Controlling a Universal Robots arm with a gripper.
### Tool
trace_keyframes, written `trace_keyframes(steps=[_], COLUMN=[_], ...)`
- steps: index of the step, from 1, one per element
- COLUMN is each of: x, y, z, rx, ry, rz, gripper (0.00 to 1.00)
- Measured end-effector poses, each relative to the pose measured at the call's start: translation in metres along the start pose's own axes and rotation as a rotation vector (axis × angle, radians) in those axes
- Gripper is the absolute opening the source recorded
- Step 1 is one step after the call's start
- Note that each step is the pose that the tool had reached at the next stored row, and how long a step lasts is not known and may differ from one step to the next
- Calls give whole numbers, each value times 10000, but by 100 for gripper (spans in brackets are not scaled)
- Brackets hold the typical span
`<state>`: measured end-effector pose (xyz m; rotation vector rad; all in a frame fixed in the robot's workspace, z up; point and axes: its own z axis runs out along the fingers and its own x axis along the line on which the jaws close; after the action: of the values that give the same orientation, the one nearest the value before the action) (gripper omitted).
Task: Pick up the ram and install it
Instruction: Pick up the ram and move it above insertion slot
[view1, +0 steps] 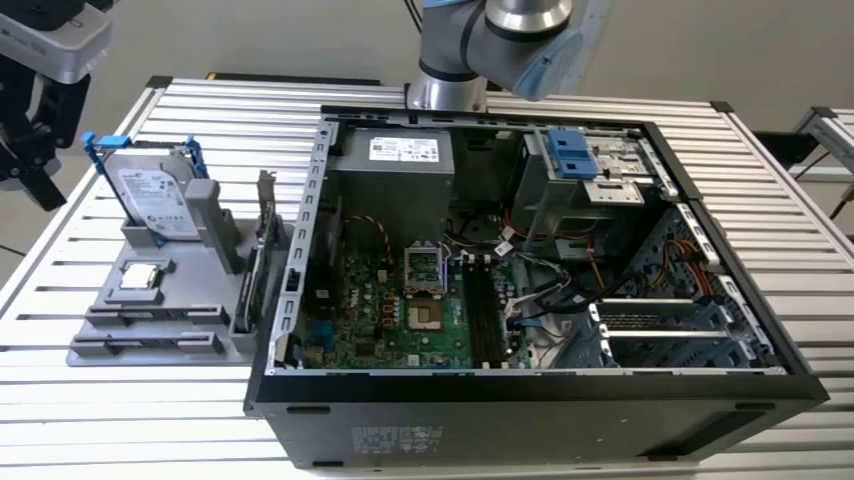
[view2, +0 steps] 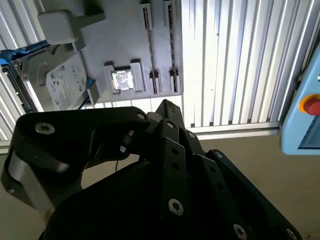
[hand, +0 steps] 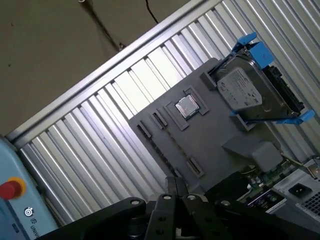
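Right now my hand (view2: 166, 106) (hand: 175, 184) hangs closed and empty. In both wrist views the two fingers meet at the tips with nothing between them. It is up off the tabletop (view1: 174, 110), out beyond the grey holder (view1: 194, 295) toward the exterior view's left, well apart from everything standing on it.

The ram (hand: 161, 156) is not yet touched. As best I can judge, it is the thin strip standing on edge in one of the holder's two slotted lanes, across the square chip (view1: 140, 281) from the hard drive (view1: 154, 198) — which lane, I cannot say for sure. Its long axis follows the holder's near edge, left to right in the exterior view, so it lies below and ahead of my fingertips, edge up.

The black memory slots (view1: 483, 312) sit deep in the open computer case (view1: 534, 400), to the exterior view's right of the holder, and run roughly crosswise to the ram as it stands.

The tabletop is ribbed metal, so the holder's outer side looks easy to approach. Inside the case, cables (view1: 534, 290) and a drive cage (view1: 587, 170) crowd near the slots.
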<state>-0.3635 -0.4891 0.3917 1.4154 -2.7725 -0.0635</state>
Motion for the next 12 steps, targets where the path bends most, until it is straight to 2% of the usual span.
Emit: trace_keyframes(steps=[12], x=[0], y=[0], z=[0], rx=[6], ry=[47], rz=[-966], gripper=[0])
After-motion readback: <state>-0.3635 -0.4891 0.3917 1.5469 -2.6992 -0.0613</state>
